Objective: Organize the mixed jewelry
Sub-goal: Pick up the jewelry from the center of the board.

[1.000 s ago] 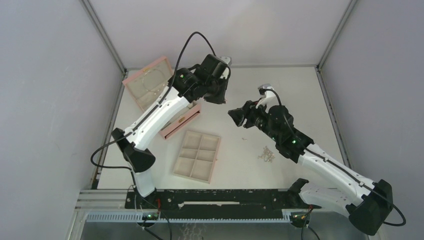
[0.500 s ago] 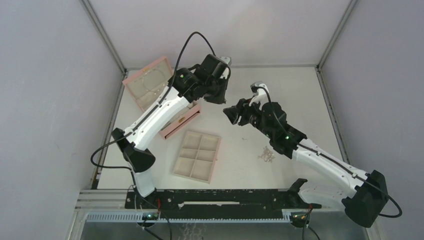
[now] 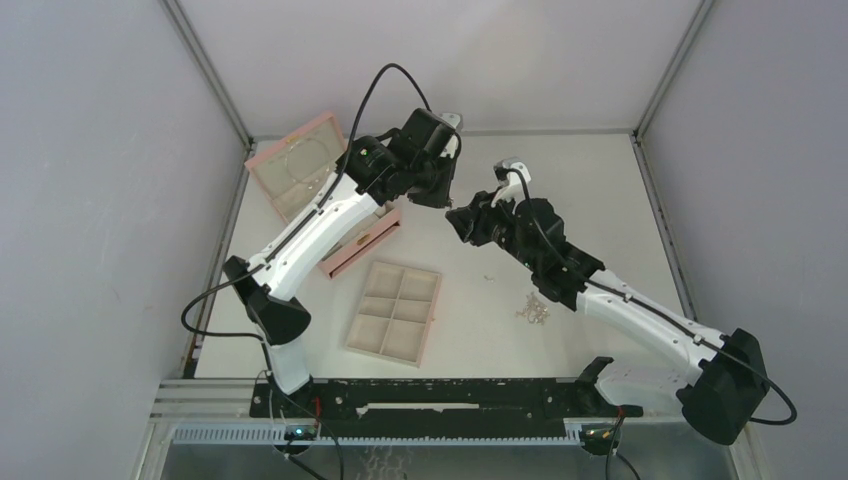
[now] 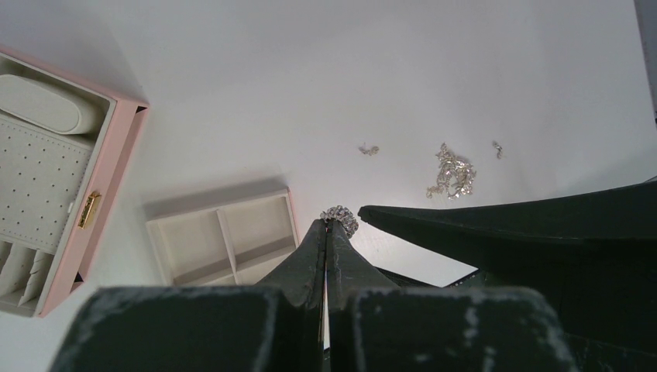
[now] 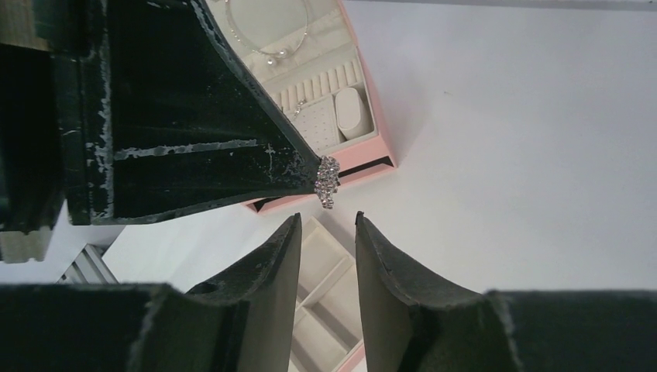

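- A white, matte tabletop (image 3: 600, 200) is seen, closed in by plain grey walls with metal posts at the far corners.
- A pink box (image 3: 365, 245) with a gold clasp stands open at the far left corner. Its cream lining is shaped into ring rolls and a perforated panel. A thin chain (image 5: 271, 52) is laid in a loop in its lid.
- A beige tray (image 3: 383, 340) of six square compartments lies slightly askew towards the near edge, left of the middle.
- A small chain cluster (image 3: 533, 310) is heaped on the tabletop to the right of the tray. In the left wrist view, two tiny silver pieces (image 4: 368, 149) (image 4: 497, 147) lie apart from it, one on each side. They are too small for their kind to be told.
- The left tool (image 4: 327, 226) is pinched tight on a sparkling silver piece (image 4: 341, 218) set with small clear stones, held in the air above the middle of the tabletop. Whether it is a ring or an earring cannot be told.
- The right tool (image 5: 327, 219) is seen with its jaws partly parted and nothing between them. Its tips are close to the sparkling silver piece but apart from it.
- The black fingers of both tools are scuffed grey. Much of each wrist view is blocked by them, and the box base is partly hidden under the left arm in the top view.
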Tool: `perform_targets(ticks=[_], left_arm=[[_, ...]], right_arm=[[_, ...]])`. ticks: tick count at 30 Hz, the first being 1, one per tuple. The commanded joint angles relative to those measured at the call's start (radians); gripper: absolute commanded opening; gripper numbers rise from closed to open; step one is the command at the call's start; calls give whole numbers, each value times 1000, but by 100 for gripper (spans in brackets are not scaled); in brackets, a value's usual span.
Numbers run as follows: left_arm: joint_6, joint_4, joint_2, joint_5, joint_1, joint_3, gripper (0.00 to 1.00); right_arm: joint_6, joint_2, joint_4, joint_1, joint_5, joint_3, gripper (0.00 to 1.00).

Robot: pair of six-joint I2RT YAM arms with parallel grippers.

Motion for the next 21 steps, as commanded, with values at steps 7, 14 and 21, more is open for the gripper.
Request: perform_targets(ticks=[7,14,21], left_arm=[[-13,18,-27,5,-4,32,0],[-5,18,-30,12,-3,28,0],[-2,18,-30,15,-4,25,0]], right_arm=[[-18,21,63,9,23,68,38],[-23,28,67,8,30,77,33],[-22,32,66,8,41,80,27]])
